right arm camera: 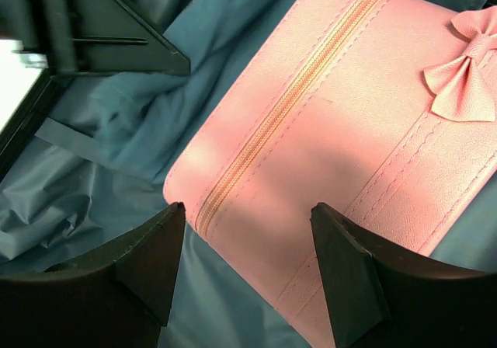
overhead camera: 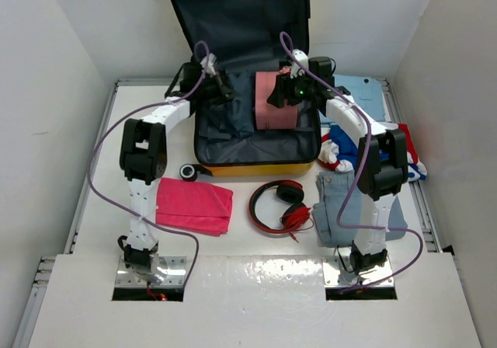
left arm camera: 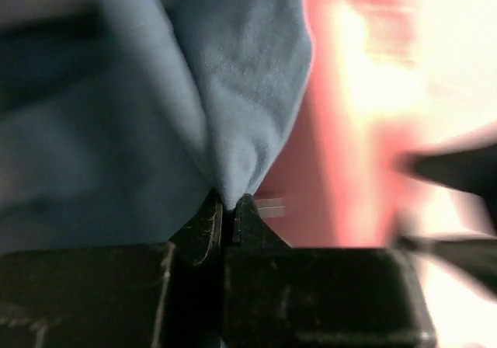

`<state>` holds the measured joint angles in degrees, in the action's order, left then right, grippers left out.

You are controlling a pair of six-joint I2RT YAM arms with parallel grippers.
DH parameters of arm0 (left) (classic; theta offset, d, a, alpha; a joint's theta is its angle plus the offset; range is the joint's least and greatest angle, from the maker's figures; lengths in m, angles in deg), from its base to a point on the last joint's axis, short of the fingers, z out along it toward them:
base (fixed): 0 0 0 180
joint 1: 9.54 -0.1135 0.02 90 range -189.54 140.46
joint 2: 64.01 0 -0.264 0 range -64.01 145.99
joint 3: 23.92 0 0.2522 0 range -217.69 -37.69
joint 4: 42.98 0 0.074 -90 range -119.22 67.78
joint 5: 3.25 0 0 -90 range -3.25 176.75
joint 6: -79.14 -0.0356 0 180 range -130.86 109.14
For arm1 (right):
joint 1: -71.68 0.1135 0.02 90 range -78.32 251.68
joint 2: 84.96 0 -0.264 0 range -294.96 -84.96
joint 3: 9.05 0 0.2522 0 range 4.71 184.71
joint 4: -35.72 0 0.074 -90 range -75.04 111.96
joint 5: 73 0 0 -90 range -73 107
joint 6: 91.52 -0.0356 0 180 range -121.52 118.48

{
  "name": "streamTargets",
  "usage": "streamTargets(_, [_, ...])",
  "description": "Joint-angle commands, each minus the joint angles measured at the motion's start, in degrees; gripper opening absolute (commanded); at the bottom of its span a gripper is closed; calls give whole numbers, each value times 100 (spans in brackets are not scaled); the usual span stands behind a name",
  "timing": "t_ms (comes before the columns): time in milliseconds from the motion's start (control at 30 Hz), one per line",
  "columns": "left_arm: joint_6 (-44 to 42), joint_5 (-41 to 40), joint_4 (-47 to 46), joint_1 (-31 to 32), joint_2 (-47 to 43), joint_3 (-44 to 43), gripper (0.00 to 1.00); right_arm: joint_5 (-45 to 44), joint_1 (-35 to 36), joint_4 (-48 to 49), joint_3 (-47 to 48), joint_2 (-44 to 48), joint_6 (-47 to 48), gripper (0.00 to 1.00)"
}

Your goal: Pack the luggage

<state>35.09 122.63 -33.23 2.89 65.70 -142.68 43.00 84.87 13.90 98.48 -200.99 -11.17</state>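
Top view: the luggage (overhead camera: 256,164) lies open at the back of the surface (overhead camera: 256,286), lid propped vs the wall. The left end effector (overhead camera: 220,85) is down inside the shell. The right end effector (overhead camera: 281,92) is near it, w/ the pink case (overhead camera: 273,109) directly below, in the shell's right half. A red cloth (overhead camera: 194,206), headphones (overhead camera: 281,206) and jeans (overhead camera: 334,200) lie outside the shell, well back toward the arm bases, so packing looks far from done

Left wrist: the left end effector (left arm camera: 228,208) is closed, pinching a fold of a grey-blue garment (left arm camera: 233,92) right at its tips; the pink case is a blur off to its right. Risk: if this arm lifts or pulls w/o releasing, the garment comes along and could shove the case

Right wrist: the right end effector (right arm camera: 248,224) stands open, nothing held, jaws either side of the case's zip edge; contact can't be told. Risk: closing here may catch the loose lining under its left finger, or slip off the smooth lid. A dark part, prob. the other arm, sits close ahead-left, so a sideways move risks a bump
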Motion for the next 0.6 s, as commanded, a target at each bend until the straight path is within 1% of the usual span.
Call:
streamTargets(0, [-1403, -1292, 1207, -276, -226, 278, 0, -411, -150, -662, -140, -271, 68, 66])
streamTargets(33, [-1866, -1555, 1471, -206, -227, 147, 1, -411, -141, -654, -132, -297, 42, 66])
streamTargets(167, [-2406, -2409, 2088, 110, -34, -310, 13, -411, -115, -663, -18, -412, -10, 66])
streamTargets(200, [-2477, -2410, 2236, 198, 114, -407, 21, -411, -98, -680, -9, -421, -11, 66])
streamTargets(233, [-2547, -2488, 2238, 303, 177, -487, 24, -411, -80, -663, 9, -421, -28, 66])
streamTargets(333, [-2609, -2349, 2352, 453, 562, -978, 29, -429, -45, -636, -17, -429, -28, 66])
streamTargets(400, [-2609, -2349, 2440, 628, 774, -1381, 29, -438, -53, -662, -26, -430, -28, 66])
streamTargets(467, [-2434, -2278, 2440, 717, 1072, -1611, 30, -438, -54, -645, -44, -430, -2, 66])
streamTargets(567, [-2066, -1893, 2309, 788, 1424, -1867, 33, -455, -53, -680, -61, -412, 7, 66])
